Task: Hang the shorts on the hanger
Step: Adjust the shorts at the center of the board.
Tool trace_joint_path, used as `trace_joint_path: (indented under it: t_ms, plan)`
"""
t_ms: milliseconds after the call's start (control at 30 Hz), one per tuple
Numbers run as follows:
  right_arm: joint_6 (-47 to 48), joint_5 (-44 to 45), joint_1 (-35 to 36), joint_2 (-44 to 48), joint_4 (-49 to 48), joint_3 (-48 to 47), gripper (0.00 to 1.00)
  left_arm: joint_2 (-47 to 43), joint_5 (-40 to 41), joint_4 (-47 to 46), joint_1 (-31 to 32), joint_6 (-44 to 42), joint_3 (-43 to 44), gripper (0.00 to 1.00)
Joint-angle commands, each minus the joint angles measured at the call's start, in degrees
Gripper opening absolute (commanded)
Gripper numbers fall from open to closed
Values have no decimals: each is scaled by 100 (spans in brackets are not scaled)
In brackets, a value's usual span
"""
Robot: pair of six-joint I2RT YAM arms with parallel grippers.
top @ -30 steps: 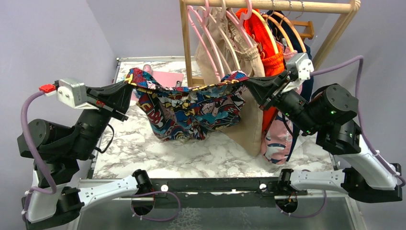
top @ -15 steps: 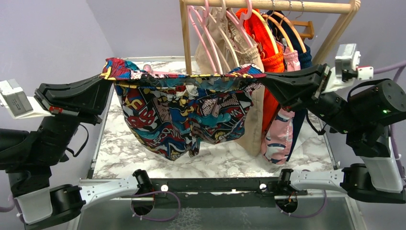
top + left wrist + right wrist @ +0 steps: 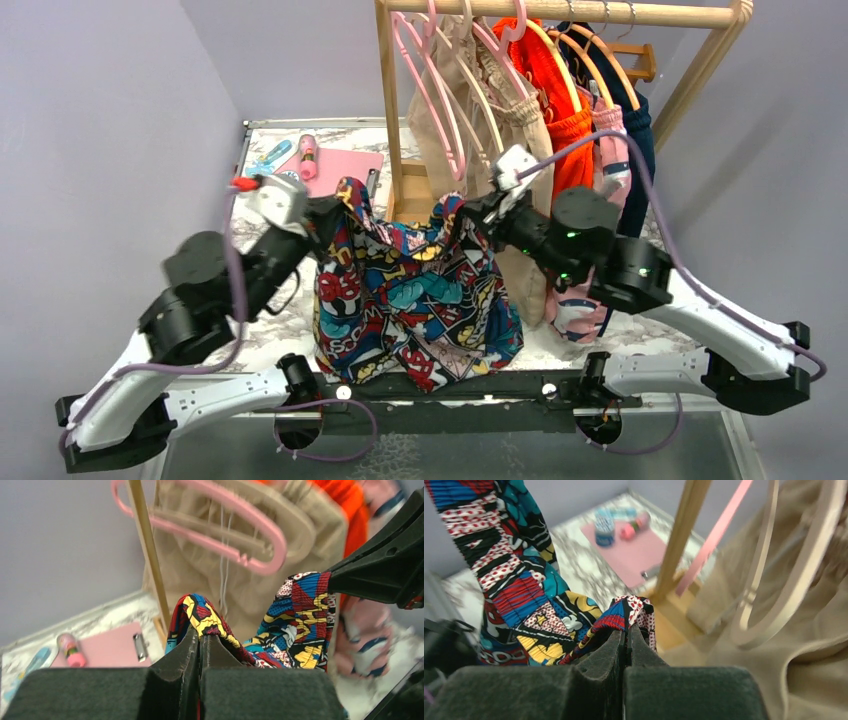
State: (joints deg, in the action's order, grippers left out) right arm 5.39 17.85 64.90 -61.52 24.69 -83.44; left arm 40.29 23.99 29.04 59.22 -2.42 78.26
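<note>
- The left gripper [image 3: 200, 639] has its fingers pressed together on a bunched fold at one top corner of the shorts [image 3: 300, 625]. The cloth hides the very tips in the left wrist view.
- The right gripper [image 3: 626, 630] likewise pinches a red-edged fold at the other top corner. Its fingers meet with only fabric between them.
- From above, both grippers [image 3: 335, 205] [image 3: 455, 207] are half buried in the print, so the pinches read clearly only from the wrist cameras.
- The shorts [image 3: 410, 300] hang between the two grippers, the waistband sagging in the middle. The body drapes down toward the near edge of the marble table [image 3: 260, 300]. Whether the hem rests there or hangs free cannot be told.
- The cream hanger [image 3: 811, 562] hangs just beyond the right gripper, apart from the shorts. Only its lower loop shows, with the hook cut off at the top of the right wrist view.
- Several cream hangers share the rack [image 3: 560, 12], and this loop is probably the nearest of them.
- Behind the shorts, a pink hanger [image 3: 235, 530] and a beige garment [image 3: 200, 575] are blurred in the left wrist view.
- An orange garment [image 3: 560, 90] hangs farther right, partly covered by the right arm.
- A pink clipboard [image 3: 340, 165] lies at the far left of the table, and the small items on it are too blurred to name.
</note>
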Motion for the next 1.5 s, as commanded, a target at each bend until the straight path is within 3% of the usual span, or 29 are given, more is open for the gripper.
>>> trace_joint_path:
  t_ms: [0, 200, 400, 600, 933, 1167, 1467]
  plan:
    - [-310, 1215, -13, 30, -108, 548, 1, -1, 820, 54, 28, 234, -700, 0]
    - [-510, 2019, -14, 107, -188, 965, 1, -36, 1603, 142, 27, 714, -1318, 0]
    - [-681, 2386, -13, -180, 221, 497, 1, 329, 2264, 126, 28, 542, -844, 0]
    - [-1865, 2438, -13, 51, 539, 1636, 1, 484, 2230, 748, 28, 1551, -1752, 0]
    - [-2805, 2217, -17, 24, 901, 2600, 1, 805, 1454, 867, -225, 2809, -3249, 0]
    - [-3243, 1990, -28, -361, 958, 2976, 1, 1248, -136, 369, -1583, 2763, -3761, 0]
    - [-3400, 1122, -633, -458, 682, 3334, 1, 1671, -1338, -29, -3042, 2625, -4027, 0]
